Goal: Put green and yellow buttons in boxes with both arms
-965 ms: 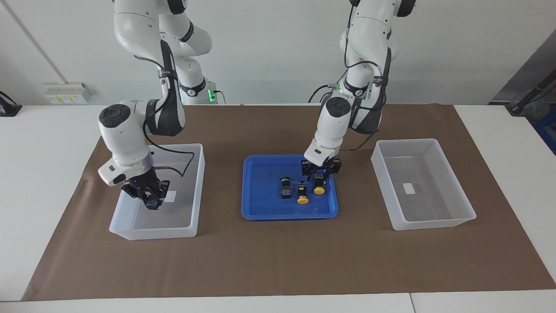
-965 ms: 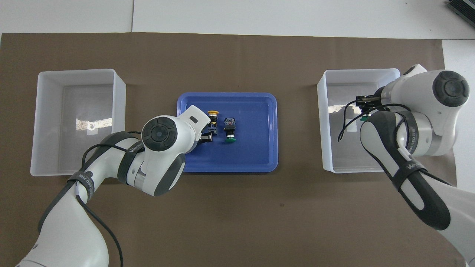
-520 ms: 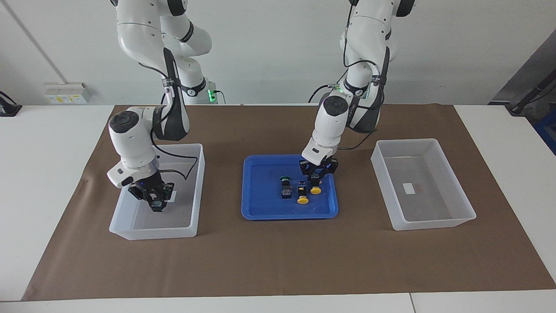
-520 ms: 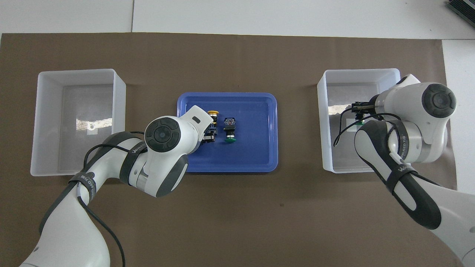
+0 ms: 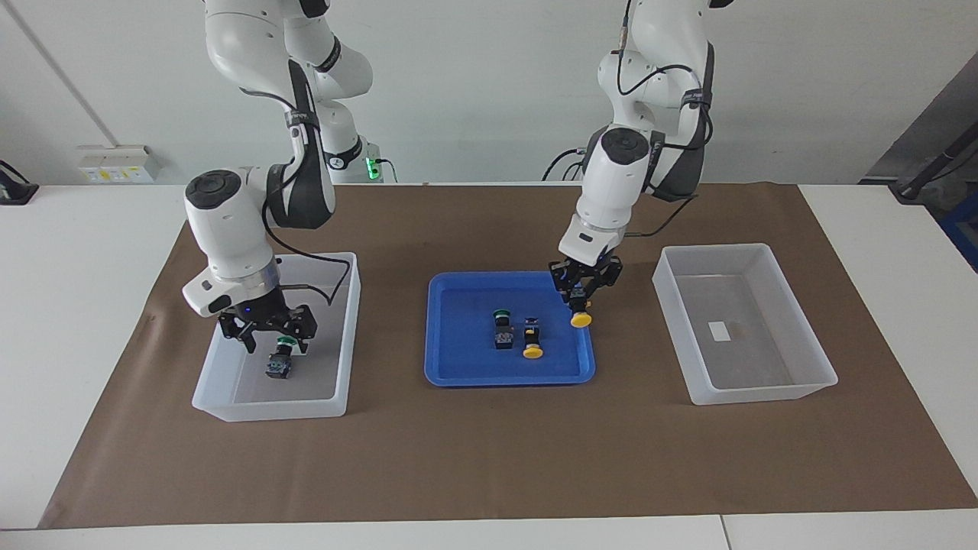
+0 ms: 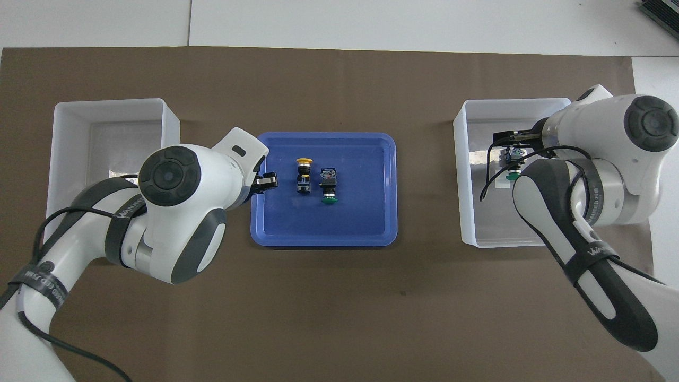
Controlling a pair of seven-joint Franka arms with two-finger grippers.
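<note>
Facing view: left gripper (image 5: 583, 294) pinches a yellow button (image 5: 581, 318) over the blue tray (image 5: 458, 367)'s edge; a weak pinch could drop it short of the empty box (image 5: 745, 325). Right gripper (image 5: 267, 332), fingers spread, hangs over a green button (image 5: 280, 359) lying in its box (image 5: 336, 336)

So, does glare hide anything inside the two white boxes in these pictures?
Overhead view: a bright reflection washes out part of the floor of the box at the right arm's end, near the green button, which shows clearly. Facing view: no such glare; the label in the other box is plain.
</note>
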